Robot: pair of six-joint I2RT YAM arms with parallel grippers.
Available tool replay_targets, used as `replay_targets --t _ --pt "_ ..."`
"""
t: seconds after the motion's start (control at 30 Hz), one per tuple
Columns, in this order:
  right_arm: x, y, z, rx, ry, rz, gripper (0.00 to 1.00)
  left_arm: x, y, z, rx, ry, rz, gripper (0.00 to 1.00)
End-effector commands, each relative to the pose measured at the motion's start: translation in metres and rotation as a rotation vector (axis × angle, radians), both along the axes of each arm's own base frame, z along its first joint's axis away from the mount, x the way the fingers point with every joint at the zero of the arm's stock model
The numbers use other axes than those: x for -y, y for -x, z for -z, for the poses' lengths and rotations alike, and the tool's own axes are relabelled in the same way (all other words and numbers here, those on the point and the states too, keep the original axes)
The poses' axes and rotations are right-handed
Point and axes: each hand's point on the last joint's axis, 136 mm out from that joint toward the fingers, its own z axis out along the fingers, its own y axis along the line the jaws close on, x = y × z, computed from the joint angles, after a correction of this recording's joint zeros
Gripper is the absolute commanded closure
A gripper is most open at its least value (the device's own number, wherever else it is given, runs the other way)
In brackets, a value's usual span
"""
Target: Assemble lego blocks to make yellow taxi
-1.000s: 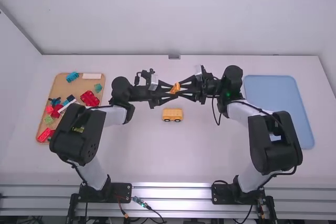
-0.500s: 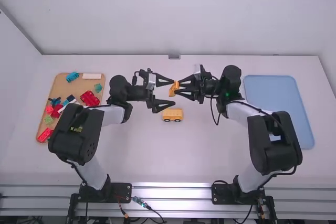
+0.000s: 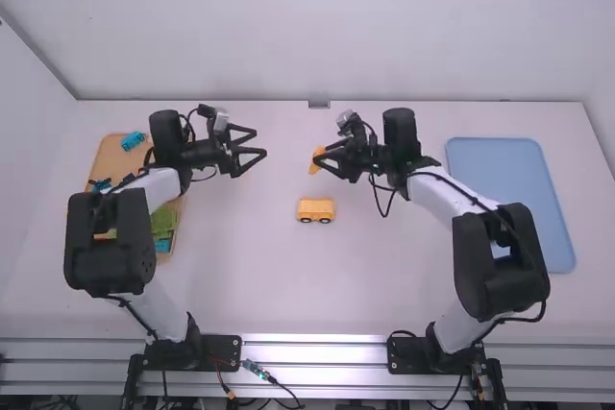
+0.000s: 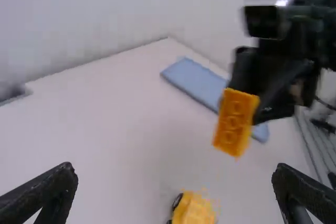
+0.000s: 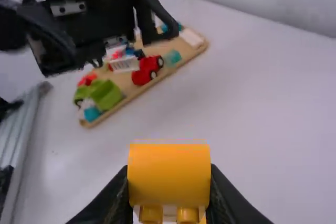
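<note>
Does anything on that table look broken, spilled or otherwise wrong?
Nothing stands out: the yellow wheeled piece sits upright on the table, the right gripper holds a yellow block, and loose bricks lie on a wooden tray.

Block [image 5: 169, 174] — smooth, glossy plastic. Board [image 3: 110, 154]: wood, matt. Blue tray [image 3: 504, 180]: smooth plastic, matt. Table [image 3: 384, 276]: smooth, matt. Rail [image 3: 317, 353] — metal, glossy along its length.

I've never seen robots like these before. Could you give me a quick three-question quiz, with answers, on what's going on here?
1. True or false: the left gripper is open and empty.
2. What does the right gripper hold? (a) a red car; (b) a yellow block; (c) nothing.
3. Fill in: the visible wheels on the yellow wheeled base are ____.

Key: 1 true; 2 b; 3 black.
</note>
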Motion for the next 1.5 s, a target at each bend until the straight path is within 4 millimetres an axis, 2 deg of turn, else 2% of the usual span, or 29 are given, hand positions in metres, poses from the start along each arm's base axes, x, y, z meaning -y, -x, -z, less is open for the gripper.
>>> replay_targets --t 0.0,0.1,0.17,0.23,0.3,0.47,0.73,0.87,1.03,1.23,1.33,1.47 --pt "-0.007 -0.016 -0.027 0.206 0.163 -0.001 1.0 -0.03 -0.029 0.02 0.051 -0.229 -0.163 0.01" --pt "-0.008 -0.009 -0.025 0.201 0.307 -0.022 1.0 -0.044 -0.024 0.035 -0.007 -0.411 -0.168 0.01" --pt "-0.008 -0.006 -0.022 0.203 0.445 -0.028 1.0 -0.048 -0.008 0.037 0.034 -0.594 -0.051 0.01" --pt "-0.012 -0.006 -0.018 0.206 0.541 -0.036 1.0 -0.048 0.01 0.028 0.135 -0.707 0.102 0.01" --pt "-0.018 -0.004 -0.013 0.2 0.589 -0.065 1.0 -0.051 0.019 0.017 0.183 -0.734 0.167 0.01" --pt "-0.034 0.005 0.009 0.171 0.716 -0.192 1.0 -0.071 0.027 -0.009 0.245 -0.771 0.204 0.01" --pt "-0.064 0.023 0.058 0.188 0.963 -0.431 1.0 -0.108 0.031 -0.028 0.342 -0.708 0.137 0.01" --pt "-0.084 0.025 0.083 0.221 1.066 -0.506 1.0 -0.125 0.033 -0.026 0.295 -0.704 0.085 0.01" --pt "-0.104 0.034 0.107 0.253 1.158 -0.611 1.0 -0.132 0.037 -0.021 0.283 -0.702 0.075 0.01" --pt "-0.114 0.043 0.139 0.227 1.225 -0.659 1.0 -0.132 0.039 -0.014 0.275 -0.696 0.075 0.01" --pt "-0.112 0.044 0.146 0.205 1.222 -0.653 1.0 -0.135 0.038 -0.009 0.279 -0.7 0.068 0.01" --pt "-0.113 0.044 0.146 0.188 1.197 -0.652 1.0 -0.132 0.04 -0.005 0.269 -0.692 0.075 0.01"
